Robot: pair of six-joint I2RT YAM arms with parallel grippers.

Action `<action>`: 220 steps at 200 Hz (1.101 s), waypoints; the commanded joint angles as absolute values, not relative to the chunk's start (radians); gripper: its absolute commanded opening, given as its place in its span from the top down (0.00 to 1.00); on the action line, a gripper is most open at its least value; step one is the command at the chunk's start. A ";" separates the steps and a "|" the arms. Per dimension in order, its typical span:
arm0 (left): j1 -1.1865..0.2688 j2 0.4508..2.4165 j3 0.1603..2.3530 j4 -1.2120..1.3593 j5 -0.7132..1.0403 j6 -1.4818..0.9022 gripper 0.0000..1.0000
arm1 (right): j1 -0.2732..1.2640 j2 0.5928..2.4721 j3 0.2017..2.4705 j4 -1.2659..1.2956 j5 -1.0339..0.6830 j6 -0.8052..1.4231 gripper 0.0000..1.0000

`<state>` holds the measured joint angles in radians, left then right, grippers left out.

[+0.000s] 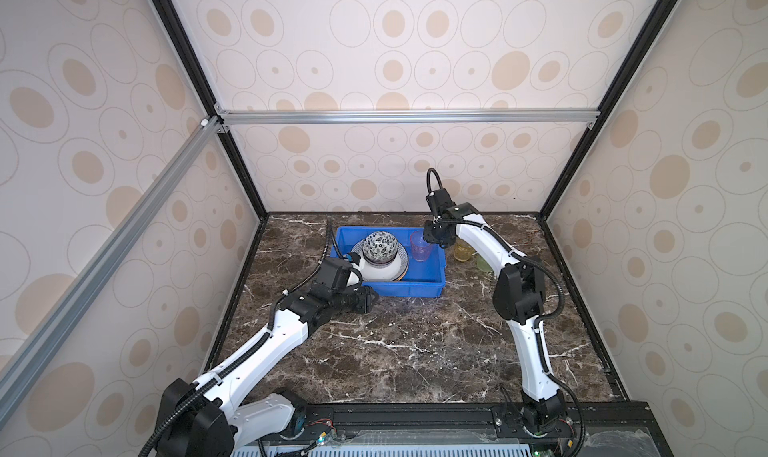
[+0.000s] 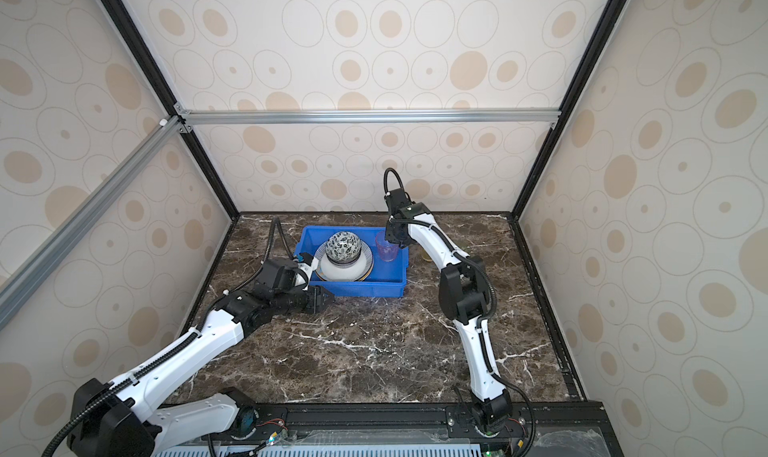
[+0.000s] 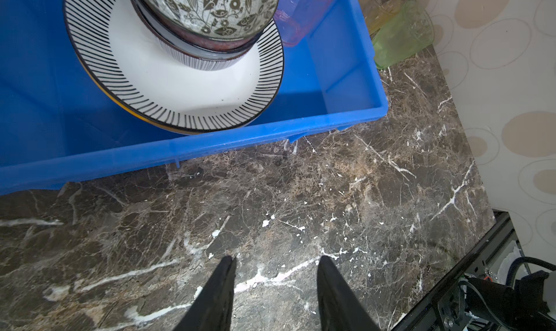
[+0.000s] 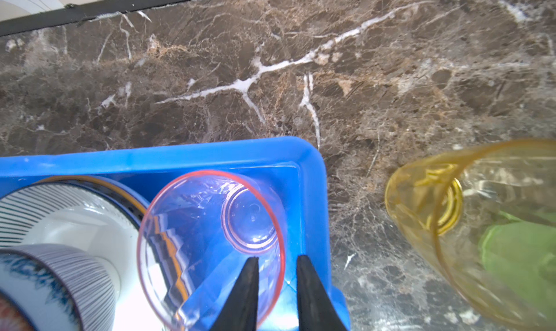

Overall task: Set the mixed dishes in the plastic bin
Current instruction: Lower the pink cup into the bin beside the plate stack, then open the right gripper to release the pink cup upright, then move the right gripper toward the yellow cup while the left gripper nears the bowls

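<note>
Inside the plastic bin [image 1: 399,289], beside the stacked dishes [image 1: 380,247], the pink tumbler [image 1: 421,247] is seen upright. Its rim is straddled by the parted fingers [image 4: 246,287] of the right gripper [image 4: 278,258]; the left gripper [image 3: 276,258] is held spread, empty

The left arm [image 1: 257,351] reaches low and forward with its forearm near level. Its wrist is turned so the left gripper [image 3: 275,258] points toward the middle, fingers clearly apart. The right arm [image 1: 528,342] stands tall, bent at the elbow and arched toward the far side, and the right gripper [image 4: 276,258] points down, fingers a narrow gap apart.
</note>
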<state>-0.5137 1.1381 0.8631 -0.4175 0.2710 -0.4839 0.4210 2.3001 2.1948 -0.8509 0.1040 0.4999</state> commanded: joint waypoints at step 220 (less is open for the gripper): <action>-0.541 1.032 0.870 -0.445 0.223 -0.549 0.55 | 0.369 1.713 1.626 -0.701 0.105 0.511 0.71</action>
<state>-0.5289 1.0458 0.8619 -0.4358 0.2375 -0.5350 0.3744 1.7615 1.6676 -0.7139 0.0906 0.5011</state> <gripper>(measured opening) 0.454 0.294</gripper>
